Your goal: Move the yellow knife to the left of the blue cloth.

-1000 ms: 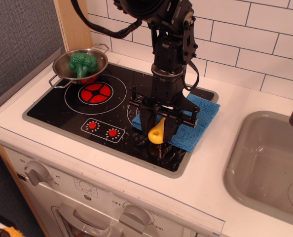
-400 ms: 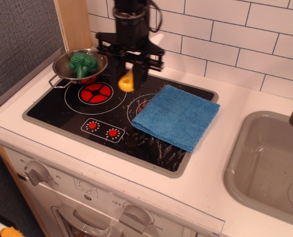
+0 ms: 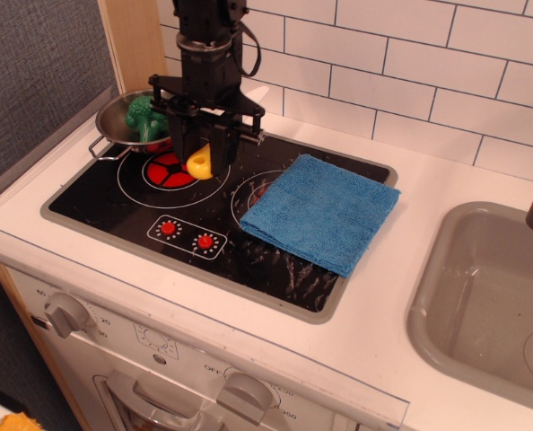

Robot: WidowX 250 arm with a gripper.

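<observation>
**Knife held above the left burner, cloth clear to its right**

The toy stove top [image 3: 105, 202], a black glass panel set in a white counter [image 3: 374, 332], carries everything that matters here. To its right lies a grey sink [image 3: 482, 296], well away from the action and of no part in the task.

The blue cloth [image 3: 322, 211] lies flat over the right burner, one corner reaching toward the front edge of the panel. It serves as the landmark: the target spot is the open black glass on its left, around the red left burner [image 3: 165, 169].

At the back left corner stands a small steel pan [image 3: 116, 117] with a green toy broccoli [image 3: 145, 115] in it, so the drop spot should stay in front of it, where the glass is bare.

The gripper [image 3: 204, 157] hangs from the arm over the left burner, jaws pointing down and closed on the yellow knife [image 3: 200, 162]. Only the rounded yellow handle shows between the fingers; the blade is probably hidden behind them, though the view does not settle that. The knife appears to be held above the glass rather than resting on it, well apart from the cloth's left edge. By my judgement the carry is nearly done, and lowering and releasing remain.
</observation>
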